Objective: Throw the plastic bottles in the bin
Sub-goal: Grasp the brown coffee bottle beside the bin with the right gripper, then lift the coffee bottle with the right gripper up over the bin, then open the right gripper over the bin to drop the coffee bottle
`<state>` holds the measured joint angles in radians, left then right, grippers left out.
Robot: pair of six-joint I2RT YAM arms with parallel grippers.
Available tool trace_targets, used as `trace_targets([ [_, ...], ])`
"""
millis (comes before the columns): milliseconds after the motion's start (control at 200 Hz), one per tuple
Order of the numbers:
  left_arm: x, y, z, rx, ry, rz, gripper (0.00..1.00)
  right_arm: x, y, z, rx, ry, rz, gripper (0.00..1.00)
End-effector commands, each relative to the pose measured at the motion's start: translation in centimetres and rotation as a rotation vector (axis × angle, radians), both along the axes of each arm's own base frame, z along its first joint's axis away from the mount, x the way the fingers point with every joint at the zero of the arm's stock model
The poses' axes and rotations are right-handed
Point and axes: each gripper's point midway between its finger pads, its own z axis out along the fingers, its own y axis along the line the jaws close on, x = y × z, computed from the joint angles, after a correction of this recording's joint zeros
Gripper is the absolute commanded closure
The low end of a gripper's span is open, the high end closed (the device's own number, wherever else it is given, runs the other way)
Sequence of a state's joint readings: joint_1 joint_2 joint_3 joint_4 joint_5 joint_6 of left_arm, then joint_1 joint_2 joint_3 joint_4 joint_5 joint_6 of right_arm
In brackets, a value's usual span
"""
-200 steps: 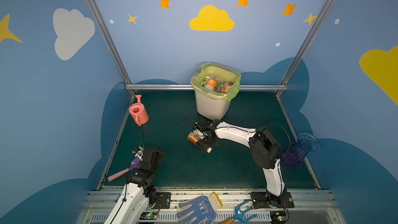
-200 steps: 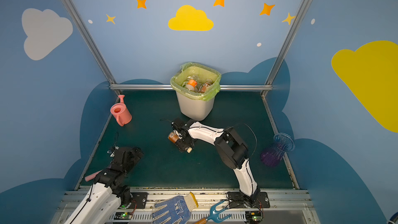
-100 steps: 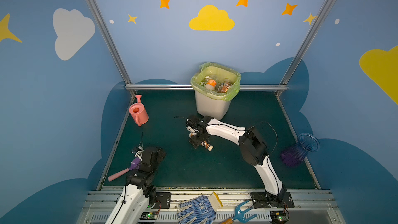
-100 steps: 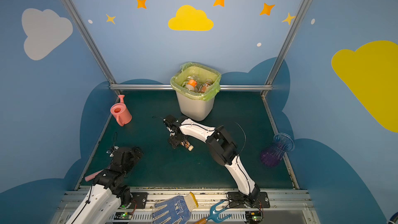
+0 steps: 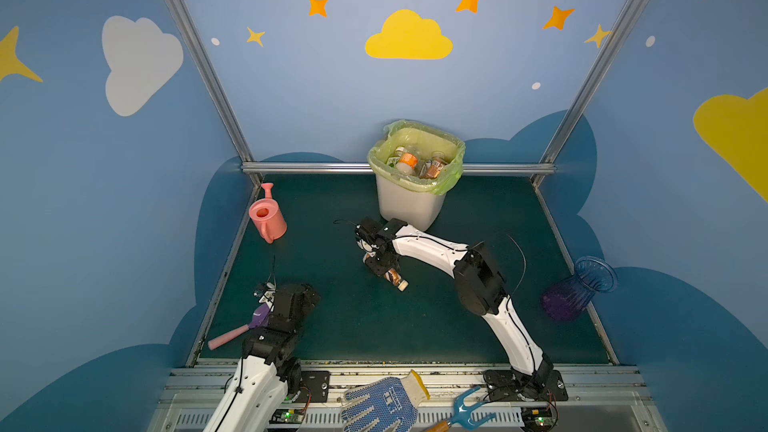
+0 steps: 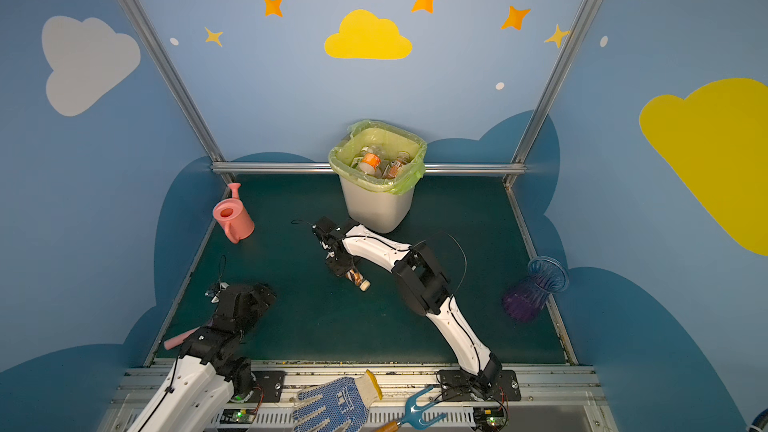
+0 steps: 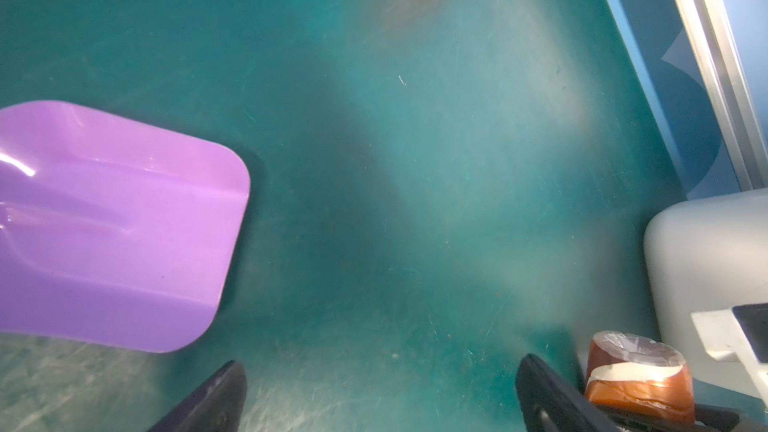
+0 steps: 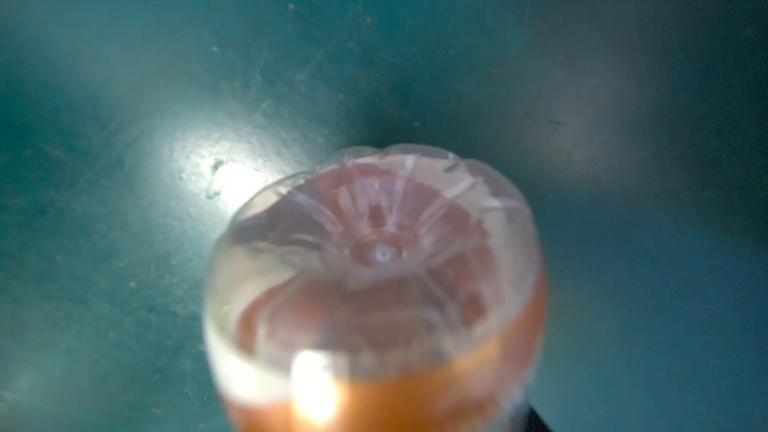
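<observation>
**Slippery bottle, tall bin**

Nearest, the left pincer (image 7: 380, 392) hangs wide open and empty beside a purple scoop (image 7: 116, 226). At the middle of the tabletop (image 5: 332, 326) the right pincer (image 5: 383, 265) is closed on a brown-labelled bottle (image 5: 394, 277) lying low, cap pointing nearward. The slick round plastic could slip or swing on the lift, or clip the rim of the bin (image 5: 405, 205), which stands beyond and already holds several bottles (image 5: 409, 160).
</observation>
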<state>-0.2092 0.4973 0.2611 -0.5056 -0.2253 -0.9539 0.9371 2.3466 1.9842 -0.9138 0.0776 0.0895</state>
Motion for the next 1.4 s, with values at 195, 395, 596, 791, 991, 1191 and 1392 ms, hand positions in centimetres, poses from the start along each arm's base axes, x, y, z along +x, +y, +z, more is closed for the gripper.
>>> trace_targets([
  [195,0.4,0.2,-0.4,0.031,0.016,-0.011,0.0,1.9,1.9,17.8,0.301,-0.295,0.086,0.61],
  [395,1.5,0.0,-0.2,0.05,0.026,-0.03,0.0,2.0,-1.7,39.5,0.594,-0.827,0.117,0.56],
  [596,2.8,-0.3,-0.3,0.058,0.039,-0.045,0.0,-1.3,-8.2,56.1,0.825,-1.291,0.103,0.54],
  [791,3.3,-0.9,-0.7,0.035,0.07,-0.055,0.0,5.6,-11.8,55.8,0.903,-1.214,-0.056,0.5],
  [991,3.4,-0.8,-0.4,0.045,0.065,-0.058,0.0,18.3,-10.3,41.7,0.799,-0.776,-0.187,0.39],
  [1191,2.6,-0.3,0.0,0.068,0.052,-0.053,0.0,18.7,-13.7,48.3,0.819,-0.994,-0.265,0.07],
  [1392,2.1,-0.3,0.0,0.055,0.036,-0.05,0.0,14.1,-17.2,55.4,0.868,-1.181,-0.267,0.02],
])
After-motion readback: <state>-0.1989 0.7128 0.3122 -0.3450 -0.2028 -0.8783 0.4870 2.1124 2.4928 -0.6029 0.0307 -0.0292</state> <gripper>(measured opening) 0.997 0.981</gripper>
